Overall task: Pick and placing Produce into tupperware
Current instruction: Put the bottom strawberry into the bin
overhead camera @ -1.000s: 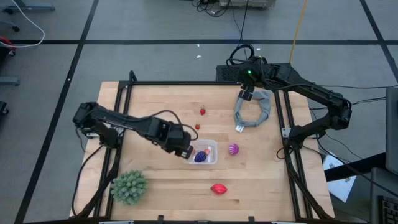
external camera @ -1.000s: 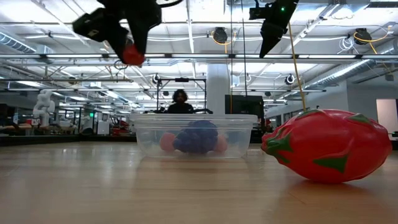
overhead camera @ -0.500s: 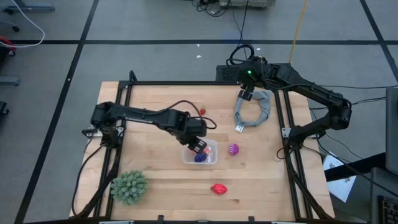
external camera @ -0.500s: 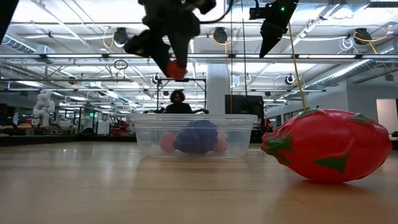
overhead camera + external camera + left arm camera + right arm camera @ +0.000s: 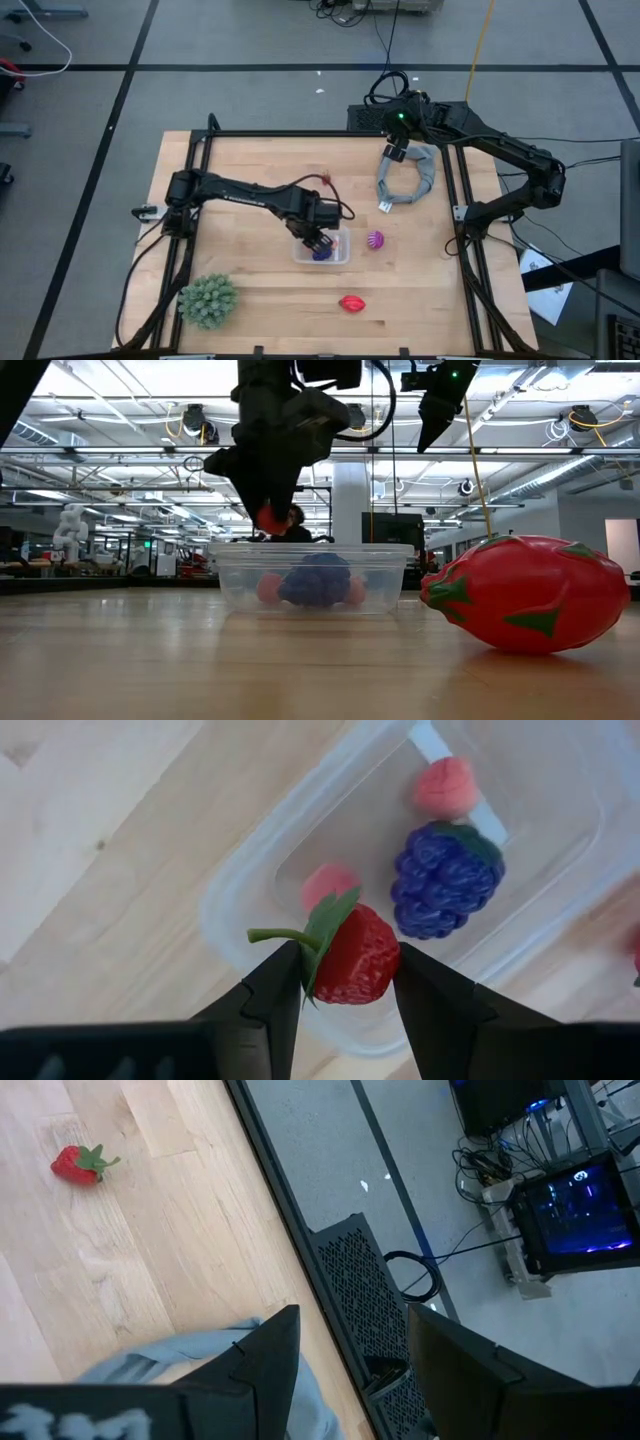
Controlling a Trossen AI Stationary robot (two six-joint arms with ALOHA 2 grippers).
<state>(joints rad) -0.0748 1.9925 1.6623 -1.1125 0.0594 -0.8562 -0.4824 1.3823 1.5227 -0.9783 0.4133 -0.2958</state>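
Left tool (image 5: 345,982) now over tupperware (image 5: 250,885), gripping strawberry (image 5: 352,956)

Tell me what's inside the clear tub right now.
The tub holds a purple berry and two pink pieces. The left gripper, shut on a strawberry, partly covers one.

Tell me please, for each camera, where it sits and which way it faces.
High view: above, looking straight down; both arms, tupperware.
Low view: table height, level across; left gripper from above, red oval fruit.
Left wrist view: on the left wrist, facing down; own fingers gripping the strawberry.
Right wrist view: on the right wrist, over the table's far edge; own fingers, grey cloth.
Shared: high, low and left wrist show the tupperware.
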